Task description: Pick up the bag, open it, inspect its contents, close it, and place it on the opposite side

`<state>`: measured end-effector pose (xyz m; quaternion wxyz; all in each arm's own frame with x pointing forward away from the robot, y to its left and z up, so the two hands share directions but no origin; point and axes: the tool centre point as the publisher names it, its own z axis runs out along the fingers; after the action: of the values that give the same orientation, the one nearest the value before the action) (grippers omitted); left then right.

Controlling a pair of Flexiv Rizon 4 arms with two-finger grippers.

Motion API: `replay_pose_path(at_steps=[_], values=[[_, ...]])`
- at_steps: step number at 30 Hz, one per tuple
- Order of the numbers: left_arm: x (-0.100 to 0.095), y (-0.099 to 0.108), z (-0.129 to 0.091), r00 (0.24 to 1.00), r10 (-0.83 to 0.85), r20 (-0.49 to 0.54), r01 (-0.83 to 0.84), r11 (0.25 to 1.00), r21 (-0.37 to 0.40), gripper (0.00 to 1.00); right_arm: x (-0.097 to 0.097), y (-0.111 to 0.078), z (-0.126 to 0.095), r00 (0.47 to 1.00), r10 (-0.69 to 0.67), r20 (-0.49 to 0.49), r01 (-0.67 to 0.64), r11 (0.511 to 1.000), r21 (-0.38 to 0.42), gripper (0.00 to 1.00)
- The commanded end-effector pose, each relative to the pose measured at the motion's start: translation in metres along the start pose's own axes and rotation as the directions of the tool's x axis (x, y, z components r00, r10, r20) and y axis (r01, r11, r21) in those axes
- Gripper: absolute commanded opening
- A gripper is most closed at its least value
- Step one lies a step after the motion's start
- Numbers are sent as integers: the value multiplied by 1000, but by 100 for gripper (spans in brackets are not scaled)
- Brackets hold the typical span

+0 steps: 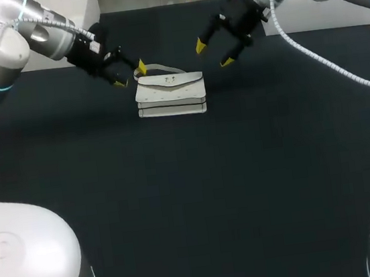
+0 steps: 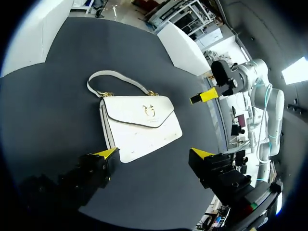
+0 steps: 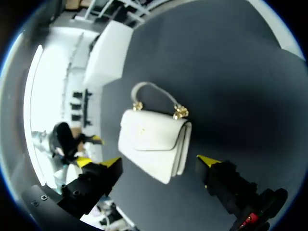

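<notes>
Bags are counted at one: a white bag (image 1: 170,94) with its flap shut is seen lying on the dark table (image 1: 199,197), between the two claws. One gold clasp (image 2: 150,111) is seen on the flap, and one thin strap (image 1: 159,67) is arched behind the bag, fixed at both ends by gold rings.

Claws are counted at two, each with two yellow tips. The left claw (image 1: 130,75) is held with its fingers spread apart and nothing gripped. The bag lies just ahead of it, and one tip is placed close beside the bag's rear corner, near the strap's end. Whether that tip touches cannot be told. In the left wrist view the bag's near corner is seen just beside one fingertip (image 2: 109,153), while the other is kept apart over bare table.

The right claw (image 1: 213,53) is also held wide apart and grips nothing. It is raised off the table, behind the bag and beside the strap's other end, clear of both. From its own wrist view the bag is seen ahead of and between its spread fingers.

Nothing is seen lying between either claw and the bag.
</notes>
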<state>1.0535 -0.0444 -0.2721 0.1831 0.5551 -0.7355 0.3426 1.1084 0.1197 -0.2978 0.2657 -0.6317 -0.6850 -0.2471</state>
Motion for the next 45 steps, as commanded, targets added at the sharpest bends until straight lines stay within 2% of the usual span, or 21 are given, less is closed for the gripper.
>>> replay_pose_path(at_steps=[1,7,13,18,22,23,27,28,30,33,37,41,45], values=[[-18,-3,7,977,-177,-115,176,984,-18,100,-12,-9,9,955,206,-211,-235,964,-126,100],[-33,-3,11,955,-238,-175,228,971,-74,100,-18,-8,15,929,270,-253,-313,938,-150,100],[-48,-4,20,928,-279,-248,262,960,-99,100,-29,-9,27,894,309,-325,-381,906,-184,100],[-56,-8,28,901,-322,-290,299,947,-120,100,-29,-9,36,874,307,-377,-391,904,-170,100],[-60,-12,34,876,-353,-329,323,936,-143,100,-27,-6,46,874,305,-378,-378,915,-137,76],[-61,-12,35,872,-356,-336,325,934,-147,100,-27,-6,48,870,305,-387,-378,917,-127,65],[-61,-16,39,858,-368,-359,331,930,-161,93,-23,-3,56,876,291,-384,-352,931,-97,50],[-61,-16,41,854,-374,-361,336,927,-165,91,-22,-2,58,877,289,-385,-347,933,-92,49],[-62,-17,44,851,-379,-364,337,925,-174,91,-21,1,60,877,279,-391,-332,941,-73,49],[-62,-17,47,841,-388,-377,343,921,-183,83,-21,3,63,877,276,-394,-321,946,-53,49],[-62,-20,49,830,-396,-393,348,918,-190,79,-22,5,67,873,279,-400,-319,947,-36,48],[-60,-23,52,821,-403,-405,356,915,-189,62,-22,5,69,873,277,-402,-315,949,-29,47],[-57,-26,55,817,-405,-410,359,914,-189,54,-20,5,69,872,268,-410,-303,953,-23,46]])
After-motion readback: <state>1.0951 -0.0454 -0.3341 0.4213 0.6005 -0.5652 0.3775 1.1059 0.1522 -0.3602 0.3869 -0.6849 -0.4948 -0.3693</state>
